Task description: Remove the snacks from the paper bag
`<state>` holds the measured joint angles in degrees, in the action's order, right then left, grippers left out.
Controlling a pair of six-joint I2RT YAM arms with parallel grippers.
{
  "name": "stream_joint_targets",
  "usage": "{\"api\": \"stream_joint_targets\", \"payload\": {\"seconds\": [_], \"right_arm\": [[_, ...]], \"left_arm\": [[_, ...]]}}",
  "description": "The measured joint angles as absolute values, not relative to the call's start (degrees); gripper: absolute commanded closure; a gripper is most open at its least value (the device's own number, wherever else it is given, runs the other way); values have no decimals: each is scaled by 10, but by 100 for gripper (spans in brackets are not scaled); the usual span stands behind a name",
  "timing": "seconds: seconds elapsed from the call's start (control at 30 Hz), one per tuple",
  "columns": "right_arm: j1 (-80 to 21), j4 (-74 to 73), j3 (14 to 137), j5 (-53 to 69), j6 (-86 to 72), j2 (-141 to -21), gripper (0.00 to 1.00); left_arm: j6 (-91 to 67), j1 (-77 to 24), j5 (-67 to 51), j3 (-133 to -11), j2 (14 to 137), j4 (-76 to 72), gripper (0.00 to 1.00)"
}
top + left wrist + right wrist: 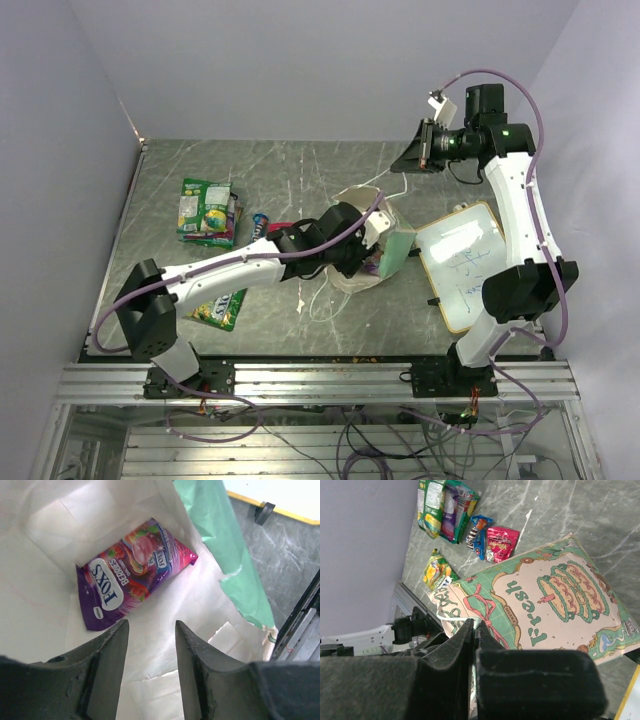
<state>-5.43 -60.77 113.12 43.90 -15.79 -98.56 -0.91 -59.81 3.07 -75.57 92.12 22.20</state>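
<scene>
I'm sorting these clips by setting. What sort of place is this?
Probably a lab robot cell, not a home: arms bolted to an aluminium rail, with plain walls boxing in the marble-look tabletop.

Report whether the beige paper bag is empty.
Not empty: one purple Fox's candy packet lies inside the beige paper bag.
</scene>
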Motion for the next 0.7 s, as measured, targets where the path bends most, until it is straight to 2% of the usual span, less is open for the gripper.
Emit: {"api": "stream_joint_targets", "payload": {"seconds": [0.1, 0.27, 0.5, 0.7], "right_arm": [[-46, -609, 1134, 435, -157, -989, 100], [-38, -610, 1147, 435, -156, -995, 100], [-37, -608, 1151, 436, -156, -997, 100], [-37, -608, 1151, 437, -156, -997, 100]], "left_arm": [[-9, -593, 40, -751, 906, 202, 68], [4, -587, 62, -750, 917, 195, 71], [39, -583, 74, -756, 989, 213, 67], [42, -580, 76, -814, 1048, 249, 60]]}}
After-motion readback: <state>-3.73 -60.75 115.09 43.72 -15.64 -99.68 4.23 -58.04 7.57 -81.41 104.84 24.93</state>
